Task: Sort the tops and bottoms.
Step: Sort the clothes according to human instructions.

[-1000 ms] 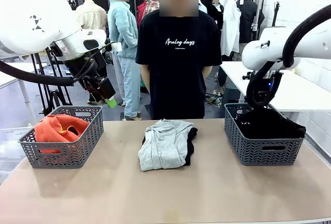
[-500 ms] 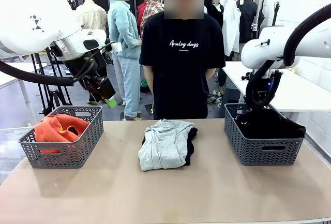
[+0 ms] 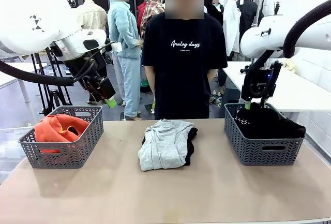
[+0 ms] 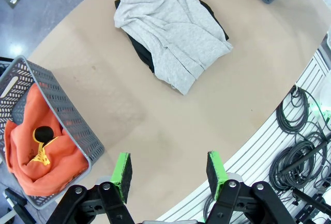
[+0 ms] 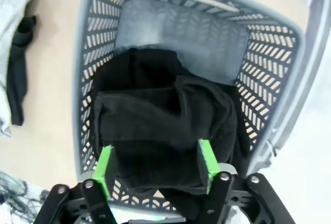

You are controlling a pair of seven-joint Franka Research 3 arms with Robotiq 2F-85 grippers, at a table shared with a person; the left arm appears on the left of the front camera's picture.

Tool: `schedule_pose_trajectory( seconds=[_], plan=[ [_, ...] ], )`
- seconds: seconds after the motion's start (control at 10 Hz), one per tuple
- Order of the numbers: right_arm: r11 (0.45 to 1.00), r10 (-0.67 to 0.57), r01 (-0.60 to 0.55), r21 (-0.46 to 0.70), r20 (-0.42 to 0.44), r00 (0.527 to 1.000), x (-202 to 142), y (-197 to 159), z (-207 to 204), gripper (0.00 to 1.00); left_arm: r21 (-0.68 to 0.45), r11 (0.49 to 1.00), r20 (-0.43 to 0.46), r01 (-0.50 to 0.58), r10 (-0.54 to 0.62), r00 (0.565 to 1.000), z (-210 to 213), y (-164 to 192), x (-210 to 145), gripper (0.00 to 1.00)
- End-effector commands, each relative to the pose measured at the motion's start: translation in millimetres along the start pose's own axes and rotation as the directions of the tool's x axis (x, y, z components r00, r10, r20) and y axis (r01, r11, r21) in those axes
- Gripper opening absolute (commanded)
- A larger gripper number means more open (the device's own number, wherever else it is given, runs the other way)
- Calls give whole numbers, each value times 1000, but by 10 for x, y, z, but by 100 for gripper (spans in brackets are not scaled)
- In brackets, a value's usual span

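- Fingers [image 4: 122,169] of our left gripper [image 4: 168,169] stand spread wide, with nothing between the green pads. In the front view this left gripper [image 3: 107,99] hangs in the air, off toward one o'clock from the left basket [image 3: 62,154].
- Our right gripper [image 5: 155,159] also has its fingers [image 5: 207,158] parted and pinches nothing. The black cloth lies loose beneath the pads. Seen from the front, the right gripper [image 3: 255,104] hovers just over the twelve o'clock rim of the right basket [image 3: 261,149].
- We see the black bottoms [image 3: 269,123] heaped in that right basket, at the three o'clock end of the table [image 3: 155,193]. In our right wrist view the black bottoms [image 5: 165,115] fill the six o'clock half of the right basket [image 5: 170,27]. One fold drapes over the rim near five o'clock.
- We find the orange top [image 3: 59,128] bundled in the left basket, at the table's nine o'clock end. In our left wrist view the orange top [image 4: 31,146] sits at eight o'clock inside the left basket [image 4: 62,115].
- At the table's middle lies the grey top [image 3: 164,144], folded, on a black garment [image 3: 190,144] whose edge peeks out on the three o'clock side. From our left wrist the grey top [image 4: 170,32] shows at twelve o'clock, with the black garment [image 4: 139,53] edging out at its nine o'clock side.
- At twelve o'clock, beyond the table's far edge, a person [image 3: 183,63] in a black lettered T-shirt stands facing us.
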State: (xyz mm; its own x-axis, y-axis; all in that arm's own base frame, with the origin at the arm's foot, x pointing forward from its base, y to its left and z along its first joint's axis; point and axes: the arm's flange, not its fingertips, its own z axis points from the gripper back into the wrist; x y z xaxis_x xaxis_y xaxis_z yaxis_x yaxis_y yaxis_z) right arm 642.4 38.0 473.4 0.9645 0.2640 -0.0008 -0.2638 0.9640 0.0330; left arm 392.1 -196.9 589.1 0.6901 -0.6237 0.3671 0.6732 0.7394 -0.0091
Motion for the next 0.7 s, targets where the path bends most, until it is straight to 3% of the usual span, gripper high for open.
schedule_pose_trajectory(
  seconds=[0.0, 0.1, 0.2, 0.6],
  plan=[
    [1000, -19, 19, 17, -5, 1000, 16, 41, 61, 100, 2, 1000, 1, 0, 0, 1000, 7, -4, -8, 76],
    [998, -39, 41, 57, -36, 999, 18, 53, 78, 100, 2, 1000, 1, 0, 0, 1000, 7, -4, -8, 76],
    [1000, 2, -2, 2, 0, 1000, 5, 16, 40, 100, 2, 1000, 1, 0, 0, 1000, 7, -4, -8, 76],
    [1000, 2, -2, 2, 0, 1000, 5, 16, 40, 100, 2, 1000, 1, 0, 0, 1000, 7, -4, -8, 76]
  ],
)
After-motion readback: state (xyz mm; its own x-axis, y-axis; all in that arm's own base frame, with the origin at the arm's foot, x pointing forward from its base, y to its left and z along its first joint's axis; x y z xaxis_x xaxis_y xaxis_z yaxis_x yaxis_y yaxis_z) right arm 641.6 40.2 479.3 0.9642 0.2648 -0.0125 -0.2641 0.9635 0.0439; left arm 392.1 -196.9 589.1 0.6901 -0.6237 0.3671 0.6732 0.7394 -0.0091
